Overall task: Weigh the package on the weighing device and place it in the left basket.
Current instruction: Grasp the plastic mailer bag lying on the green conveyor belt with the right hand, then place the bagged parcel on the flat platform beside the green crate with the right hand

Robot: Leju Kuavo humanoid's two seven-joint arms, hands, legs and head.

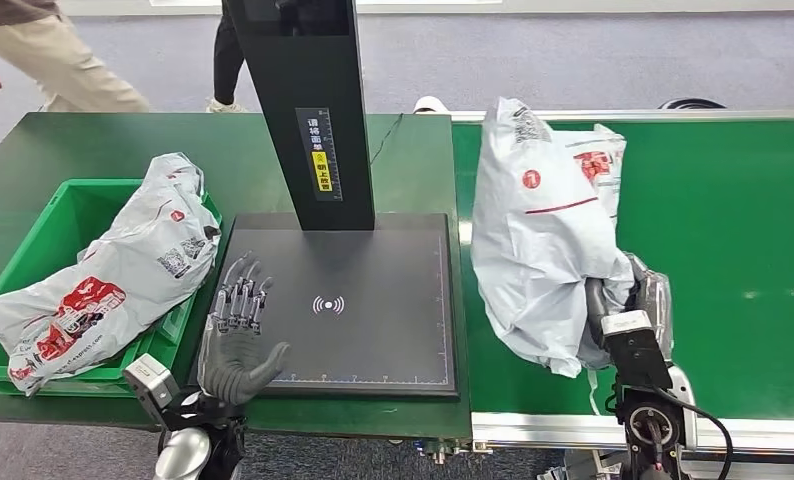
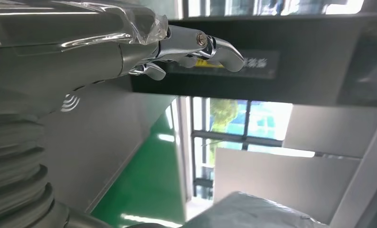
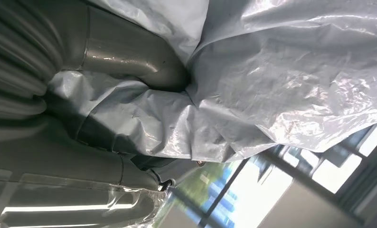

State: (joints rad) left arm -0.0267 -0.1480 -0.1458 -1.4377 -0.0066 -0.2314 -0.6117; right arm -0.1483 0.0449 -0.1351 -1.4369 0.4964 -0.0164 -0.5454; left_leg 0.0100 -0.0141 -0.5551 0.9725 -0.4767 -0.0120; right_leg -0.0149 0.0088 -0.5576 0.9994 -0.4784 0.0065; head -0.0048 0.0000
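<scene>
left hand point(image 1: 238, 335) over near-left corner of black weighing device point(image 1: 373, 300), fingers point(image 1: 241, 295) apart, holding nothing. right hand point(image 1: 613, 310) grips grey package point(image 1: 538, 230) from below, fingers clamped into the plastic, bag raised above green conveyor belt point(image 1: 733, 250), right of the scale. another grey package point(image 1: 113, 275) lies in green left basket point(image 1: 43, 240), draped over its rim. person's legs point(image 1: 63, 60) behind table.

The flat black weighing plate point(image 1: 353, 300) bears a white wireless symbol point(image 1: 328, 304); the black upright post's point(image 1: 308, 100) label point(image 1: 319, 155) shows Chinese characters (too small to read).
</scene>
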